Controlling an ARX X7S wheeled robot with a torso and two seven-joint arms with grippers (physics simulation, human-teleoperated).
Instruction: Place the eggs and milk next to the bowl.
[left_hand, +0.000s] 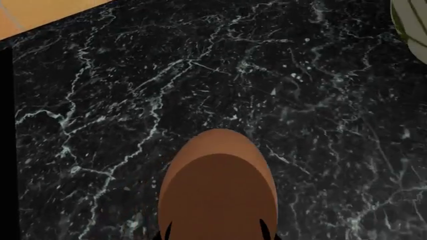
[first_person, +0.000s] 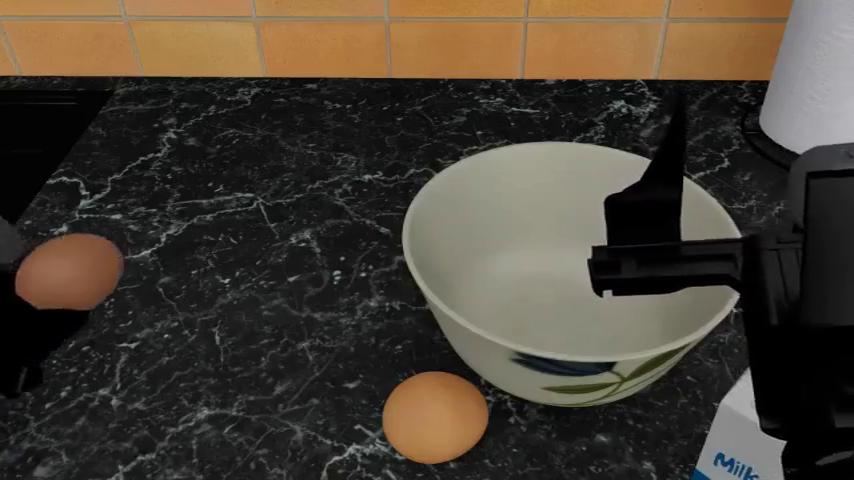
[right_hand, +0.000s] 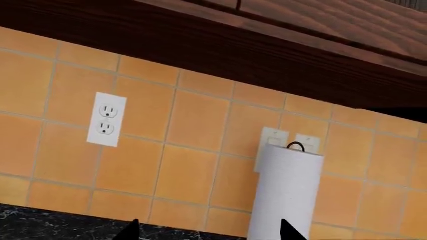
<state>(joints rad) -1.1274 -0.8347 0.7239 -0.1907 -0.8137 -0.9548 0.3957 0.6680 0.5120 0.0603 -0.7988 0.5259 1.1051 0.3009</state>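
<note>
Your left gripper (left_hand: 217, 235) is clamped on one egg (left_hand: 218, 185) above the counter (left_hand: 200, 75); your right gripper's (right_hand: 208, 231) jaws stand apart, empty. The other egg (first_person: 435, 416) lies just beside the bowl (first_person: 567, 265), the milk (first_person: 734, 450) near it.

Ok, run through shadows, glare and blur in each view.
Left wrist view: sharp, no glare; a hard-edged shadow darkens the near part of the held egg. Head view: the bowl is shaded softly inside; the second egg casts hardly any shadow. Right wrist view: flat, even light on the tiles and paper-towel roll, no blur.
</note>
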